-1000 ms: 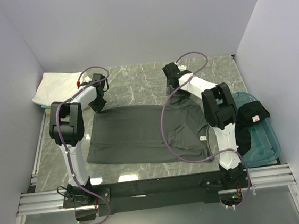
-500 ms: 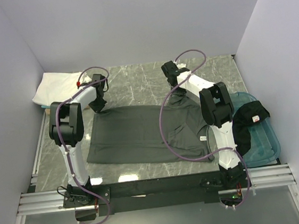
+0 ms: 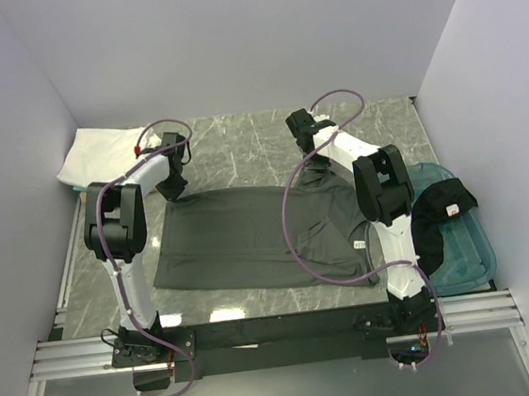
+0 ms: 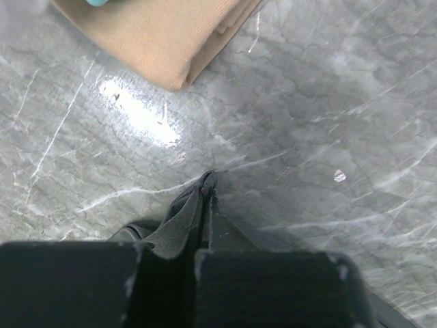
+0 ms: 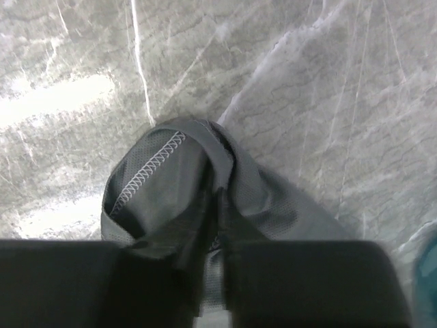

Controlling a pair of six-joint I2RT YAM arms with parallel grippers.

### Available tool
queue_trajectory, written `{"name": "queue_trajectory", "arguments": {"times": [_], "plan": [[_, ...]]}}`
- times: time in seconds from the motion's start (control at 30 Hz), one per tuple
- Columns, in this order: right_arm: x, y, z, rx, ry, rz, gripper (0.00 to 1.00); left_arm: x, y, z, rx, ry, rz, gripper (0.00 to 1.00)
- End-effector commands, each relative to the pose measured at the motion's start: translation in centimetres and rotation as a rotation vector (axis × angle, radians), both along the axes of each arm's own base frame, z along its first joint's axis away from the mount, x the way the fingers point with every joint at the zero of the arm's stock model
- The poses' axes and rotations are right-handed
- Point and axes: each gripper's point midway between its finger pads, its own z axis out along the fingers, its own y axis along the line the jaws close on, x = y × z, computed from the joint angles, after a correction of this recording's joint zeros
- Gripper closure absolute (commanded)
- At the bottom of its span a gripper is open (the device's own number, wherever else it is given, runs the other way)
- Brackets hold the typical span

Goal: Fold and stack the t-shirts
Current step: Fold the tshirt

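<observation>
Charcoal-grey t-shirt [image 3: 259, 236] spread on the marble desk [image 3: 240, 148], seen from above, its far corners pinched by the left end effector [image 3: 177, 190] and the right end effector [image 3: 314, 168]. White folded t-shirt [image 3: 99, 154] beyond the left one, to its outer side. Black t-shirt [image 3: 443, 209] draped over a teal bin [image 3: 474, 256], nearward of the right. From the left wrist: fingers [image 4: 273, 287] clenched on a peak of grey fabric. From the right wrist: fingers [image 5: 307, 280] clamped on a bunched, stitched hem.

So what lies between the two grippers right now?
Just the far edge of the charcoal t-shirt, pinched by left gripper and right gripper; top view.
</observation>
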Motion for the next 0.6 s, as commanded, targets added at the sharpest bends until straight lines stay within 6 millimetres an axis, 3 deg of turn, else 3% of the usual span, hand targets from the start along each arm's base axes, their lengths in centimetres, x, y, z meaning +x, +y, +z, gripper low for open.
{"name": "queue_trajectory", "arguments": {"times": [0.0, 0.03, 0.17, 0.2, 0.27, 0.33, 0.37, 0.4, 0.57], "plan": [[-0.2, -0.4, -0.8, -0.002, 0.017, -0.022, 0.87, 0.3, 0.1, 2.1, -0.008, -0.054, -0.001, 0.99], [-0.1, -0.4, -0.3, 0.003, 0.004, -0.027, 1.00, 0.3, 0.0, 2.2, -0.010, -0.055, -0.001, 0.99], [-0.5, -0.6, 1.6, 0.025, -0.046, -0.018, 1.00, 0.2, 0.1, 2.8, -0.014, -0.070, 0.002, 0.99], [-0.3, -0.5, 3.2, 0.036, -0.087, -0.017, 1.00, 0.2, 0.0, 3.0, -0.016, -0.074, 0.001, 0.99], [-1.2, -0.9, 3.7, 0.039, -0.098, -0.018, 1.00, 0.1, 0.0, 3.5, -0.024, -0.091, -0.001, 0.99], [-1.6, -0.8, 5.8, 0.061, -0.153, -0.017, 1.00, -0.2, 0.0, 3.7, -0.029, -0.096, 0.001, 0.99], [-2.6, -1.2, 5.2, 0.057, -0.136, -0.018, 1.00, -0.3, 0.0, 4.3, -0.032, -0.113, 0.002, 0.99], [-2.9, -1.2, 6.5, 0.074, -0.171, -0.018, 1.00, -0.4, -0.1, 4.4, -0.034, -0.117, 0.003, 0.99], [-6.0, -1.6, 6.8, 0.086, -0.181, -0.009, 1.00, -1.3, 0.0, 5.5, -0.048, -0.151, 0.001, 0.99]]}}
